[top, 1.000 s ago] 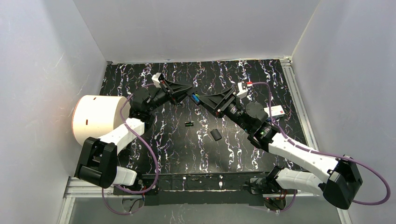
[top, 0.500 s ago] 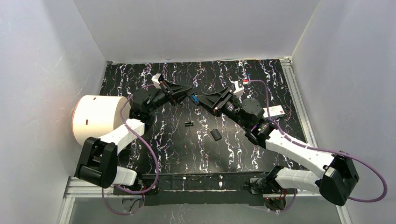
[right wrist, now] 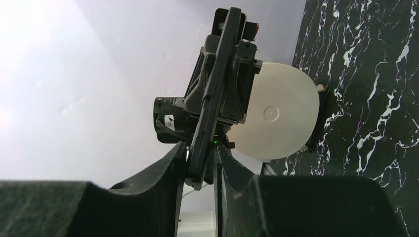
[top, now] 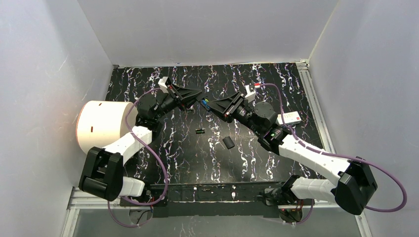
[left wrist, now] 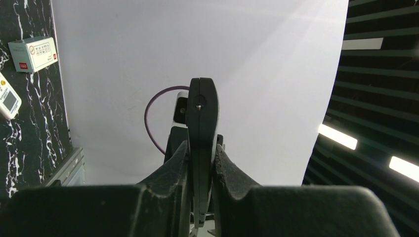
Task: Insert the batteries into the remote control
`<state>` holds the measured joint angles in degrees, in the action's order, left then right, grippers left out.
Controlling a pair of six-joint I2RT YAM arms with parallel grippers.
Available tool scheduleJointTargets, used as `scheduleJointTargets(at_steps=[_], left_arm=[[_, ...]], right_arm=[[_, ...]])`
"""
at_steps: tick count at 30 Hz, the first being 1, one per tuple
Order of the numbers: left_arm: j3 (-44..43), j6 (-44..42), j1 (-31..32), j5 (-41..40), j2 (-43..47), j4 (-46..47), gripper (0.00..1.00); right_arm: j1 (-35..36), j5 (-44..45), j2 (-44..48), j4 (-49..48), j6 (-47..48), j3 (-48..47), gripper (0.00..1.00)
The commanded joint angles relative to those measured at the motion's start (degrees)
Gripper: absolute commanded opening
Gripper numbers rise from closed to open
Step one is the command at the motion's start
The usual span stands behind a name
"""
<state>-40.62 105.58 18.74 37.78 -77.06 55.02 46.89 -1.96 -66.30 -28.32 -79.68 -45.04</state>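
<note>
Your widest lane is the near half of the black, white-veined marble-pattern table (top: 197, 163), where only two small dark cylindrical batteries (top: 199, 131) and a stubby black plastic piece (top: 228, 142) lie. Over the middle, the left gripper (top: 196, 98) and right gripper (top: 211, 105) meet at a slim black plastic remote control (top: 204, 102) (a raised bar across your way). A big white plastic drum (top: 101, 126) blocks the left edge; a small white rectangular box (top: 291, 117) sits right.

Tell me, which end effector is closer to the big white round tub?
Left. The left end effector is off to the right of the white tub. The right end effector is farther right, on the other side of the remote where they meet.
</note>
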Motion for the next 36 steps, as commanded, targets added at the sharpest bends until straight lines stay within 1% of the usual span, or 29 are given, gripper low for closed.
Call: scheduleJointTargets(at_steps=[1, 6, 7, 8, 11, 12, 14, 16, 19, 27, 31, 33, 36], left_arm=[[-0.3, -1.1, 0.1, 0.5, 4.3, 2.8, 0.0], [-1.2, -5.1, 0.1, 0.6, 5.9, 0.8, 0.0], [-1.4, -6.3, 0.1, 0.7, 6.2, 0.1, 0.0], [-1.7, -7.6, 0.1, 0.8, 6.5, -0.7, 0.0], [-2.1, -11.9, 0.1, 0.8, 7.6, -4.0, 0.0], [-2.2, -13.3, 0.1, 0.8, 8.1, -5.1, 0.0], [-2.2, -15.6, 0.0, 0.8, 8.8, -6.9, 0.0], [-2.4, -17.2, -0.1, 1.1, 9.4, -8.5, 0.0], [-2.6, -17.9, -0.1, 1.4, 9.5, -9.3, 0.0], [-4.3, -19.8, -0.3, 4.2, 9.0, -9.4, 0.0], [-4.5, -21.3, -0.3, 4.8, 9.2, -10.2, 0.0], [-4.3, -25.1, -0.8, 4.5, 10.0, -13.6, 0.0], [-3.4, -34.7, -1.3, 0.6, 13.3, -26.0, 0.0]], right_arm=[[-0.3, -0.2, -0.8, 3.4, 0.3, -3.0, 0.33], [-0.4, 0.2, -0.7, 8.7, 1.3, -4.3, 0.31], [-0.4, 0.1, -0.7, 8.8, 1.6, -4.3, 0.32], [-0.4, -0.2, -0.6, 8.7, 2.4, -4.2, 0.35], [-0.5, -0.3, 1.2, 5.1, 5.7, -2.8, 0.69], [-0.6, -0.1, 2.2, 3.4, 6.3, -2.0, 0.76], [-0.7, 0.2, 4.3, 0.0, 7.6, -0.5, 0.84], [-1.0, -0.6, 5.6, -0.5, 9.3, -0.6, 0.85], [-1.4, -3.2, 5.7, 1.5, 11.4, -1.9, 0.84], [-1.6, -5.7, 5.4, 5.2, 12.8, -2.0, 0.73], [-1.7, -7.7, 4.0, 7.1, 16.1, -3.4, 0.72], [-1.6, -6.3, 3.8, 14.1, 20.0, -6.0, 0.74], [-1.8, 0.8, 3.2, 28.2, 26.9, -11.2, 0.77]])
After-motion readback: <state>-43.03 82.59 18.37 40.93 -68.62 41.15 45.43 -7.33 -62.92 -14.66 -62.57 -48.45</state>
